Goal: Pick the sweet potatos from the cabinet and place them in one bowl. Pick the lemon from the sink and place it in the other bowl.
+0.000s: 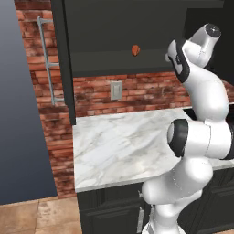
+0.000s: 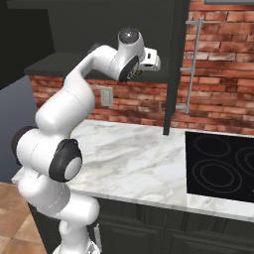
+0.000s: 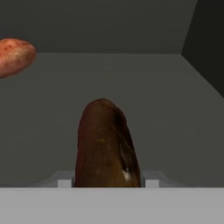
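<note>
Hand view: pincer (image 3: 107, 183) clamped on a brown sweet potato (image 3: 106, 144), arm (image 2: 74, 94) raised into the cabinet (image 1: 114, 27).

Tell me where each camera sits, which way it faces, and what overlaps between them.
Left base view: behind the arm's left, facing the cabinet and marble counter; arm at lower right.
Right base view: behind its right, facing counter, brick wall and cooktop; arm at lower left.
Hand view: on the hand, inside the cabinet; gripper shut on a brown sweet potato.
Shared: the orange sweet potato shows in left base and hand views.
</note>
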You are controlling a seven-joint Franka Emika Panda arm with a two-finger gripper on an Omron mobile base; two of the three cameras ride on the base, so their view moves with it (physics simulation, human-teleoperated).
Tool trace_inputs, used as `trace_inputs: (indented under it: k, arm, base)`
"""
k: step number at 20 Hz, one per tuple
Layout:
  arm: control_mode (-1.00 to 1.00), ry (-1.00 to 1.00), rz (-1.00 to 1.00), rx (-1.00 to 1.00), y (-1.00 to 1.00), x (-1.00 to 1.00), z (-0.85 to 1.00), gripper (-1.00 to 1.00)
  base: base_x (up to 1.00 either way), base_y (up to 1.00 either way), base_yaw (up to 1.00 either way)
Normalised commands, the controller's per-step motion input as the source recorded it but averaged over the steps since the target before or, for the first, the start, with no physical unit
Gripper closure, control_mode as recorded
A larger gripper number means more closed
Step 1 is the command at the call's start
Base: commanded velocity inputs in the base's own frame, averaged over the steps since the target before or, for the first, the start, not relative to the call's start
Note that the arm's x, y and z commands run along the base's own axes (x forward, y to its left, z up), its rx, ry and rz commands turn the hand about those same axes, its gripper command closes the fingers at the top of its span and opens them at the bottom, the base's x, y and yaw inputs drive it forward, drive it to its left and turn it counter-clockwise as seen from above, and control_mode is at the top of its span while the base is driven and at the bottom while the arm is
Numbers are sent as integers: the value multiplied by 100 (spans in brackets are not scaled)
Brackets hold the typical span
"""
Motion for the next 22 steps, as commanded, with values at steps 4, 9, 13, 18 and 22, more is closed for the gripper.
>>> trace_inputs:
  k: [4,9,13,18,22]
  arm:
    - [-100,0,0,0,11,-68,0,100]
    - [-100,0,-5,0,23,-64,0,100]
    - [-100,15,-2,0,34,-75,0,100]
    - [-100,18,0,0,35,-68,0,100]
    - [-100,19,0,0,24,-63,1,100]
  base:
    - [0,0,0]
    - [0,0,0]
    - [0,0,0]
    - [0,0,0]
    - [0,0,0]
